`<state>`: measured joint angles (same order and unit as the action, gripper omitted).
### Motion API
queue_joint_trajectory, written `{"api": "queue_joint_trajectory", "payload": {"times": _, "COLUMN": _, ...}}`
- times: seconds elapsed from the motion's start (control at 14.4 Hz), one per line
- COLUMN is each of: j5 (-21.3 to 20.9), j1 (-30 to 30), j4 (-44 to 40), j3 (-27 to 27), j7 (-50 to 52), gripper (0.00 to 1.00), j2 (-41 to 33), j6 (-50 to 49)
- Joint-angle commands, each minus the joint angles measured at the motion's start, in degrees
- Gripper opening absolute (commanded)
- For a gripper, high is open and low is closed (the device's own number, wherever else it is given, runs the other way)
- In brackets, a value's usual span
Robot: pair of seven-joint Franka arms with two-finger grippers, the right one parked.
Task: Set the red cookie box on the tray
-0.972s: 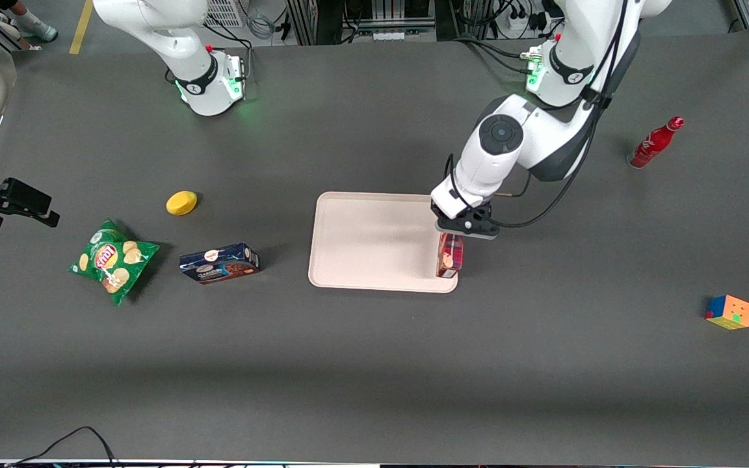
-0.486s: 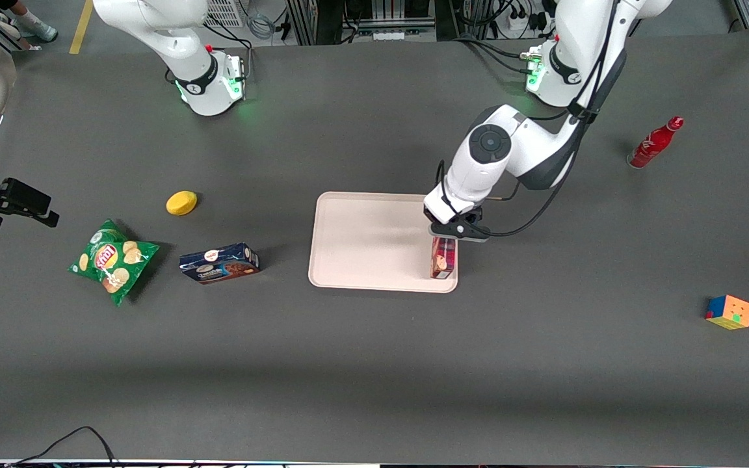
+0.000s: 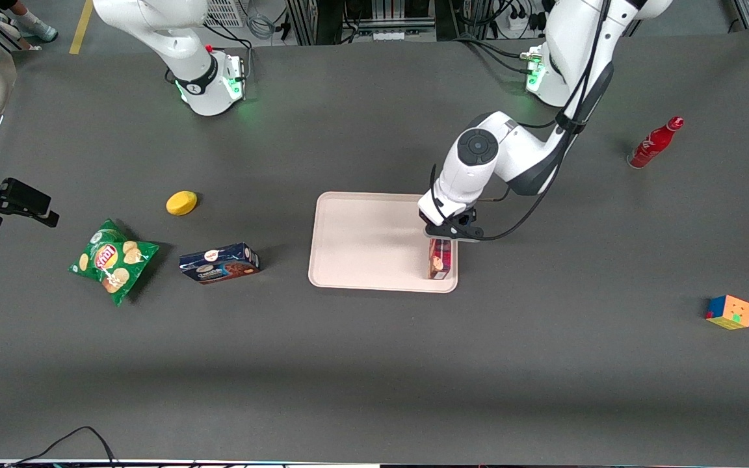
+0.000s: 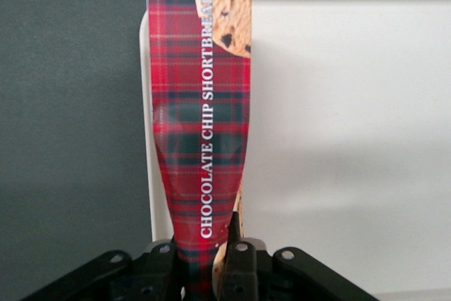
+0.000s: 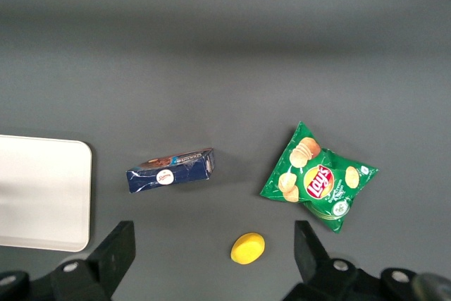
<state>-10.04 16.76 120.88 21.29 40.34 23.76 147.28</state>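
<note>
Front view: the green chip bag (image 3: 112,260), the blue cookie box (image 3: 219,262), then the tray (image 3: 361,240), where the gripper (image 3: 443,238) clamps the red cookie box (image 3: 440,259) over the tray's working-arm edge, box pinched visibly inward.

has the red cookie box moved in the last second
Yes. Held in the gripper, the red cookie box has been lowered toward the tray edge nearest the working arm.
</note>
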Motion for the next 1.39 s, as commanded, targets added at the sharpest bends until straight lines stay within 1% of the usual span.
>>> {"api": "queue_joint_trajectory", "payload": {"times": 0.0, "j5": -1.1, "j1": 1.8, "j4": -2.2, "j3": -2.0, "j7": 1.9, "gripper": 0.00, "j2": 1.2, "j6": 0.3}}
{"api": "queue_joint_trajectory", "payload": {"times": 0.14, "j5": -1.2, "j1": 1.8, "j4": -2.4, "j3": -2.1, "j7": 2.3, "gripper": 0.00, "j2": 1.2, "j6": 0.2}}
{"api": "queue_joint_trajectory", "payload": {"times": 0.21, "j5": -1.2, "j1": 1.8, "j4": -2.5, "j3": -2.1, "j7": 2.3, "gripper": 0.02, "j2": 1.2, "j6": 0.2}}
{"api": "queue_joint_trajectory", "payload": {"times": 0.28, "j5": -1.2, "j1": 1.8, "j4": -2.6, "j3": -2.1, "j7": 2.3, "gripper": 0.15, "j2": 1.2, "j6": 0.2}}
{"api": "queue_joint_trajectory", "payload": {"times": 0.35, "j5": -1.2, "j1": 1.8, "j4": -2.7, "j3": -2.1, "j7": 2.3, "gripper": 0.33, "j2": 1.2, "j6": 0.1}}
{"api": "queue_joint_trajectory", "payload": {"times": 0.42, "j5": -1.2, "j1": 1.9, "j4": -2.7, "j3": -2.6, "j7": 2.3, "gripper": 0.62, "j2": 1.2, "j6": 0.2}}
{"api": "queue_joint_trajectory", "payload": {"times": 0.49, "j5": -1.5, "j1": 1.9, "j4": -2.7, "j3": -2.7, "j7": 1.9, "gripper": 1.00, "j2": 1.2, "j6": 0.2}}
{"api": "queue_joint_trajectory", "payload": {"times": 0.76, "j5": -1.9, "j1": 2.2, "j4": -3.0, "j3": -2.8, "j7": 2.2, "gripper": 1.00, "j2": 0.9, "j6": -0.6}}
{"api": "queue_joint_trajectory", "payload": {"times": 0.9, "j5": -1.7, "j1": 2.0, "j4": -3.9, "j3": -3.0, "j7": 1.9, "gripper": 1.00, "j2": -0.5, "j6": -2.3}}
{"api": "queue_joint_trajectory", "payload": {"times": 1.04, "j5": -1.4, "j1": 1.2, "j4": -5.5, "j3": -3.2, "j7": 0.4, "gripper": 1.00, "j2": -4.1, "j6": -9.3}}
{"api": "queue_joint_trajectory", "payload": {"times": 1.11, "j5": -0.9, "j1": 0.5, "j4": -6.7, "j3": -3.2, "j7": -2.6, "gripper": 1.00, "j2": -5.7, "j6": -13.4}}
{"api": "queue_joint_trajectory", "payload": {"times": 1.18, "j5": 0.3, "j1": -0.1, "j4": -7.7, "j3": -3.2, "j7": -5.5, "gripper": 1.00, "j2": -7.6, "j6": -17.0}}
{"api": "queue_joint_trajectory", "payload": {"times": 1.32, "j5": 5.5, "j1": -2.5, "j4": -8.6, "j3": -3.2, "j7": -12.1, "gripper": 1.00, "j2": -12.0, "j6": -22.8}}
